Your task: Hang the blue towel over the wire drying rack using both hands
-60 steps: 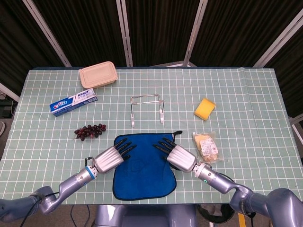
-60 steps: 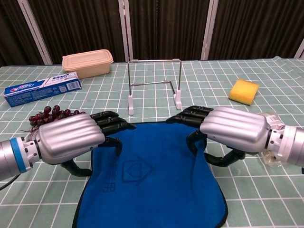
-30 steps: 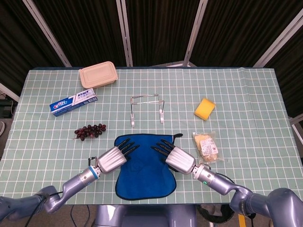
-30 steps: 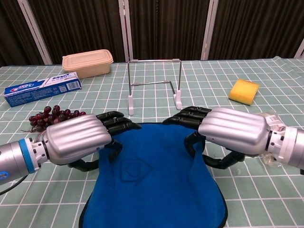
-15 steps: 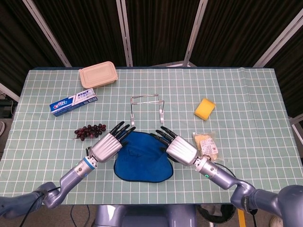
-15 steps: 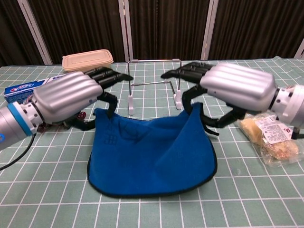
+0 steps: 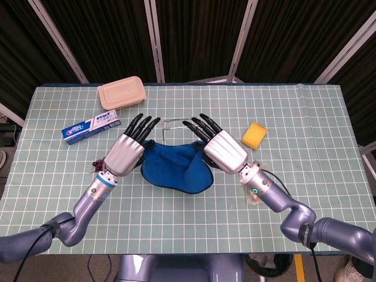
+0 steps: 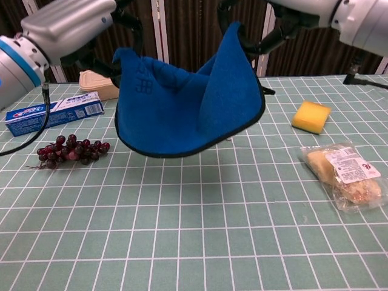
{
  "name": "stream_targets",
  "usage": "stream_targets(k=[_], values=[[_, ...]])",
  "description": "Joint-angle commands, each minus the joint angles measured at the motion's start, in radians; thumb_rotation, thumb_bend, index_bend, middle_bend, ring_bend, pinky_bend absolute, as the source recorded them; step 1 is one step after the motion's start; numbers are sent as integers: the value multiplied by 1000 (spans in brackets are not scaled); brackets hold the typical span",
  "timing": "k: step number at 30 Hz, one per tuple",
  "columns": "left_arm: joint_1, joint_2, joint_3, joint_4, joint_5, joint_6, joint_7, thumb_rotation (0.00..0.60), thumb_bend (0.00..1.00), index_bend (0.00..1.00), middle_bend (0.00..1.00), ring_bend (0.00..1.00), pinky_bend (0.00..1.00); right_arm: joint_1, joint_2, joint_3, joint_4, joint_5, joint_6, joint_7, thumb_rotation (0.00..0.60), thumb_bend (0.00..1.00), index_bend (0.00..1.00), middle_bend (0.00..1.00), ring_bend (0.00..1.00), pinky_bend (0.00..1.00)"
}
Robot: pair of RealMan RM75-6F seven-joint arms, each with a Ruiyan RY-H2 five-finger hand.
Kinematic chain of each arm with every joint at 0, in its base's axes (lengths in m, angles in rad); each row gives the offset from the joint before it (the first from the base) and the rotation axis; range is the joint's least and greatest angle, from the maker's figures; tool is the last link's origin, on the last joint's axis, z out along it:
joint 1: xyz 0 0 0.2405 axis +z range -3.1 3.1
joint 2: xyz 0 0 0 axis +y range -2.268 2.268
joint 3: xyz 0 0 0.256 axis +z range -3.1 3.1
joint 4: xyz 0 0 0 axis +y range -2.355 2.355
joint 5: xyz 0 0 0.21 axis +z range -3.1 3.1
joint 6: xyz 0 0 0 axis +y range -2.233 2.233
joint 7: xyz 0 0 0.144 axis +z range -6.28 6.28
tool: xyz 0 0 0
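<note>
The blue towel (image 7: 174, 163) (image 8: 182, 103) hangs in the air, sagging between my two hands. My left hand (image 7: 126, 151) (image 8: 70, 23) pinches its left top corner, other fingers spread. My right hand (image 7: 222, 149) (image 8: 303, 7) pinches the right top corner the same way. The wire drying rack (image 7: 174, 121) stands just beyond the towel; in the head view only its top bar shows between my hands, and in the chest view the towel hides it. The towel is clear of the table and hangs in front of the rack.
A beige lidded box (image 7: 121, 93) sits at the back left, a toothpaste box (image 7: 92, 127) and a bunch of grapes (image 8: 71, 150) to the left. A yellow sponge (image 7: 254, 134) and a wrapped snack (image 8: 345, 174) lie on the right.
Both hands have lifted the towel well off the table and carried it away from me toward the rack. It now hangs high in front of the rack, hiding it in the chest view.
</note>
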Motion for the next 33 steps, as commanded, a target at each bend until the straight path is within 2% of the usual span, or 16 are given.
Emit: stream_targets(k=[1, 9, 15, 20, 26, 33], values=[[-20, 35, -46, -46, -60, -26, 29, 600, 519, 806, 0, 0, 0, 40, 28, 56, -33, 89, -65, -22, 600, 482, 631, 4, 0, 0], [-69, 53, -108, -66, -157, -84, 96, 600, 520, 806, 0, 0, 0, 96, 3, 121, 35, 202, -136, -19, 600, 481, 631, 7, 0, 0], [-119, 27, -152, -21, -238, -121, 123, 600, 520, 806, 0, 0, 0, 140, -36, 158, 143, 292, -204, 7, 600, 481, 631, 9, 0, 0], [-152, -8, -156, 43, -277, -144, 124, 600, 519, 807, 0, 0, 0, 167, -80, 167, 255, 352, -262, 55, 600, 483, 631, 11, 0, 0], [-184, -45, -151, 142, -283, -153, 90, 600, 519, 806, 0, 0, 0, 193, -143, 167, 400, 361, -292, 163, 600, 481, 631, 14, 0, 0], [-218, -34, -174, 170, -274, -132, 65, 600, 518, 806, 0, 0, 0, 230, -150, 177, 486, 330, -285, 240, 600, 482, 632, 17, 0, 0]])
